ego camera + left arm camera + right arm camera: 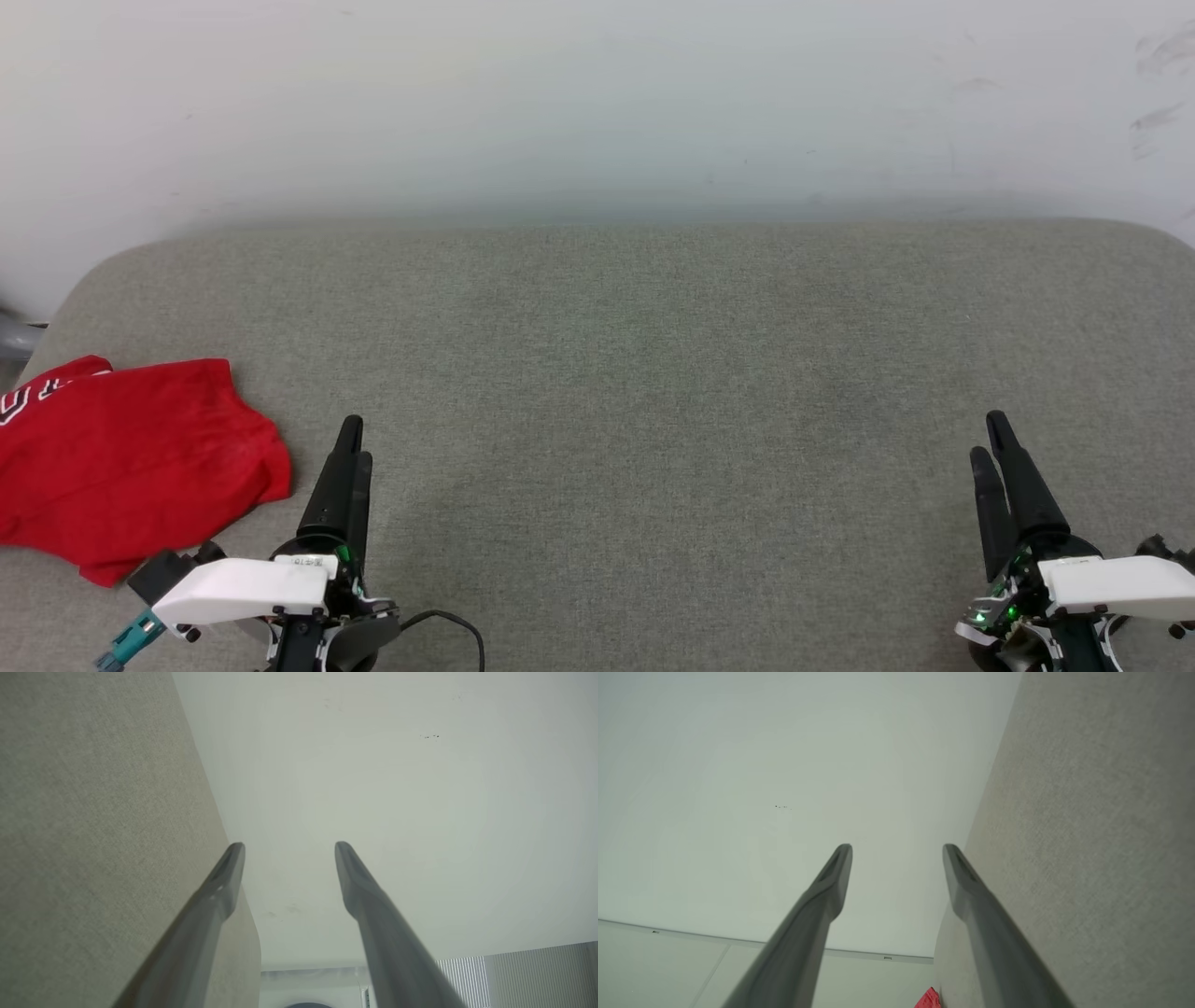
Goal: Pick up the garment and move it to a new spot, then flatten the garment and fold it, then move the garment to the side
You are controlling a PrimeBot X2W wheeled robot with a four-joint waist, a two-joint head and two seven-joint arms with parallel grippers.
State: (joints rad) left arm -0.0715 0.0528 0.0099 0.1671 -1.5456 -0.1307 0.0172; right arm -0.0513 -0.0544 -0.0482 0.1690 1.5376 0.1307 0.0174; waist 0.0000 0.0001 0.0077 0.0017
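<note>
My left claw [357,441] and right claw [986,437] both hang spread wide, gripping nothing, near the grey table's [653,355] front edge. The garment [131,467] lies at the table's left edge, just beside my left claw. Broad grey cloth stretches between my claws, back to the wall [597,112].

A grey fabric surface [653,373] with rounded corners meets a scuffed white wall [597,103].

The garment [131,457] lies on the worktop [653,373] at its front left corner (its leftmost part runs past the head view's edge). The left claw [358,439] is over the worktop's front edge, just right of the garment and apart from it. The right claw [988,435] is over the front right corner, well apart from both. A wall [597,103] stands behind the worktop's far edge.
</note>
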